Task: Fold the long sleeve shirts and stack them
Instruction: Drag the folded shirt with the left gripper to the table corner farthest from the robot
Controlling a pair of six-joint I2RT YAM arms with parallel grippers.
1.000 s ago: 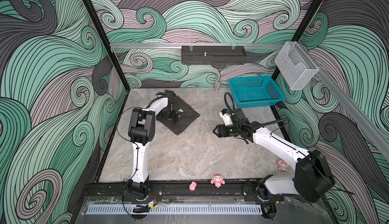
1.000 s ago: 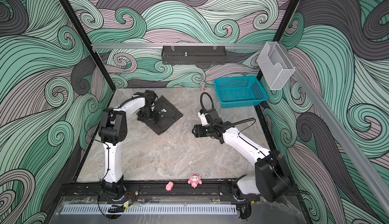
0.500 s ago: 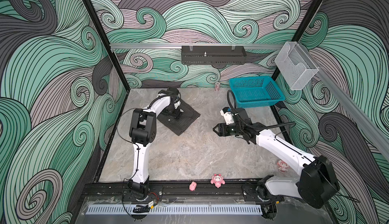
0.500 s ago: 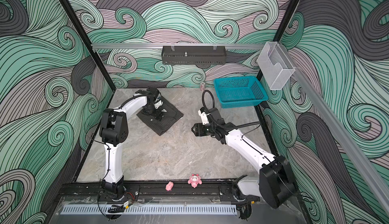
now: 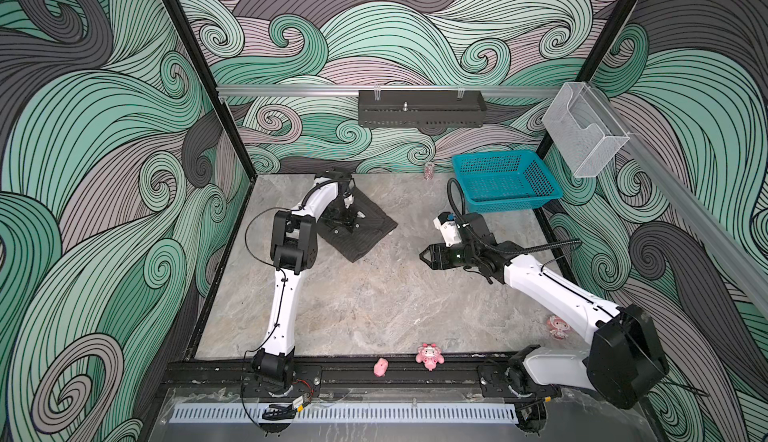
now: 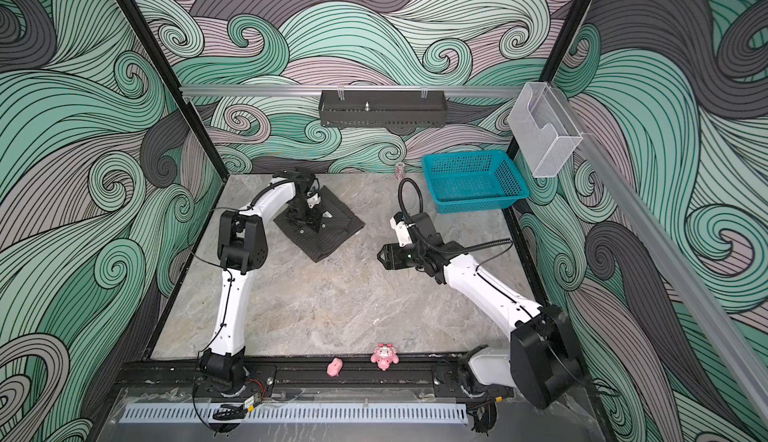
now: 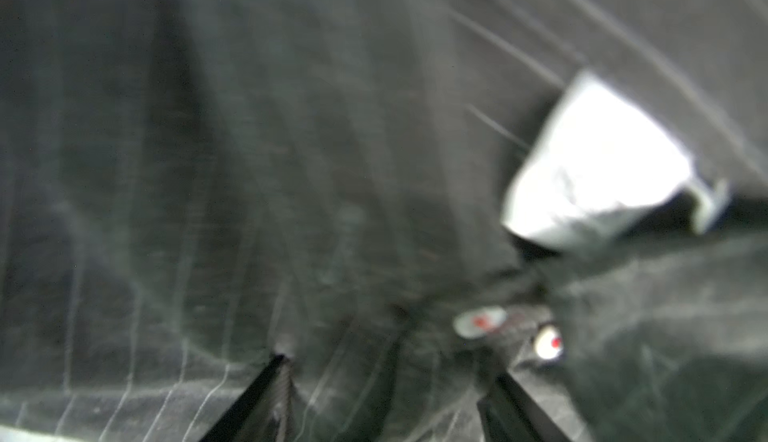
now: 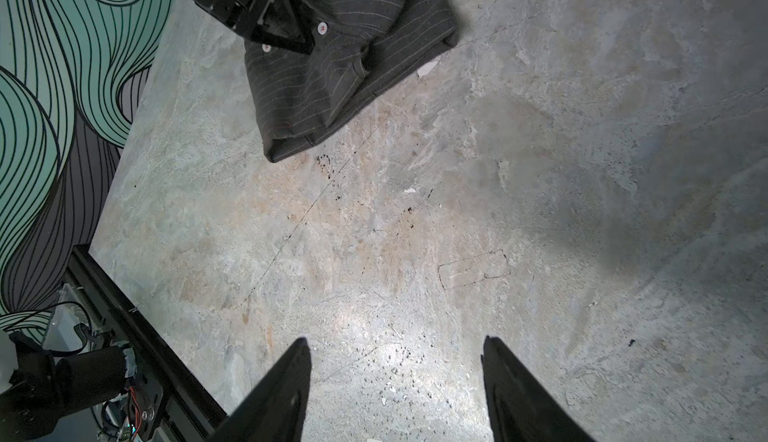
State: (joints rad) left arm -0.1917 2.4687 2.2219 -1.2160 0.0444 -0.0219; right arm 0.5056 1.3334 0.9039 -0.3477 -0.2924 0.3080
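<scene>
One dark charcoal pinstriped button-up shirt (image 5: 368, 234), folded into a rough square, lies on the grey marbled worktop (image 5: 374, 302) near its far left corner. The left fingers (image 7: 266, 398) stand apart, tips on its cloth by the collar. The right fingers (image 8: 282, 394) hover apart over bare worktop, well apart from the shirt.

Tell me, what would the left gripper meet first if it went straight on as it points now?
The shirt: the left gripper points down at it near the collar, jaws apart. Whether the tips touch the cloth is unclear.
</scene>
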